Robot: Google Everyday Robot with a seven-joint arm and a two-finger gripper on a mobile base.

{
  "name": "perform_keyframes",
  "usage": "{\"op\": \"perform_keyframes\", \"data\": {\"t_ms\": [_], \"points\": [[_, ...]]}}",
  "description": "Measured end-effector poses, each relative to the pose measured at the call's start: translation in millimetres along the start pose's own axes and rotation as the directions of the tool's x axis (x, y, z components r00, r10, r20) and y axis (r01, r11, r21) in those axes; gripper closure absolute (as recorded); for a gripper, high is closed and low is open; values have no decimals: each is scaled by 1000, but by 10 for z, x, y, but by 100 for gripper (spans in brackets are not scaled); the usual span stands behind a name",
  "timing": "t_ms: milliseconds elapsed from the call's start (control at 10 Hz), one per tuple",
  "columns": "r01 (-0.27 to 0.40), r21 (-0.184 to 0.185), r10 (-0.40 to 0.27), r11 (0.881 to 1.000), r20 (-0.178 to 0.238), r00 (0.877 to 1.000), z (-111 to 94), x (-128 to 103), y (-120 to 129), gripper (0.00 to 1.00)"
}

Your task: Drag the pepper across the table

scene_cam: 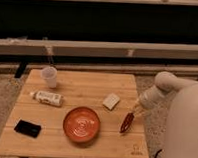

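Observation:
The pepper (126, 122) is a small slender dark-red chili held by my gripper over the light slatted wooden table (82, 90), near its right edge, just right of the round orange-red plate (82, 125). My gripper (134, 114) reaches in from the right on a white arm, and its tip sits at the upper end of the pepper, holding it.
A clear plastic cup (49, 76) stands at the back left. A white bottle (46, 97) lies on its side at the left. A black flat device (28, 128) lies at the front left. A small white block (111, 101) lies behind the pepper. A dark logo (136, 151) marks the front right corner.

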Motion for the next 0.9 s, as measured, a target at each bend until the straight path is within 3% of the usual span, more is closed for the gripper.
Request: {"op": "perform_keyframes", "data": {"t_ms": [700,900], "points": [[24,-28,-24,999,3,1000,-32,-182,149,91],[29,-35,-29,999,9,1000,-46,-187,142,82]]}}
